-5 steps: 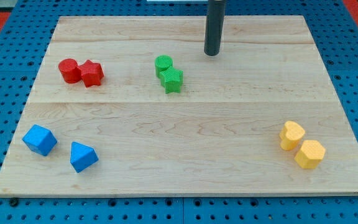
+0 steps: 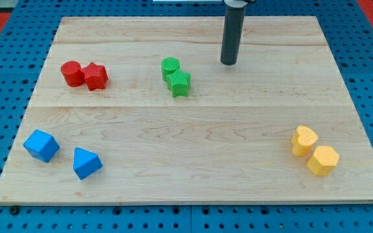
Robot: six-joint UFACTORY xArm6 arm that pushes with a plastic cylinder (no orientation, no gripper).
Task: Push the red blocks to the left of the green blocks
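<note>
**Red pair already sits left of the green pair; tip stands off to the right**

The wooden desk (image 2: pixel 193 181) carries four pairs of blocks. Its largest pieces are the two blue blocks (image 2: pixel 41 145) at the view's lower left and the two yellow blocks (image 2: pixel 304 140) at the lower right, both pairs well apart from the task's things.

The red blocks, a cylinder (image 2: pixel 72 73) touching a star shape (image 2: pixel 96 76), lie at the view's upper left. The green blocks, a cylinder (image 2: pixel 170 66) touching a ribbed star-like piece (image 2: pixel 179 83), lie near the middle top, clearly to the right of the reds, so I judge the goal largely met as things lie.

There are no jaws on this rig, only a rod. My tip (image 2: pixel 229 63) rests on the desk to the right of the green cylinder, near it but apart, touching nothing.

The red pieces look like small, light, rigid plastic that should slide easily on smooth wood; any push belongs low on a flat side, since the star's points could make it spin.

Against the earlier frame, my tip has shifted slightly to the view's right and downward; no block has moved.
</note>
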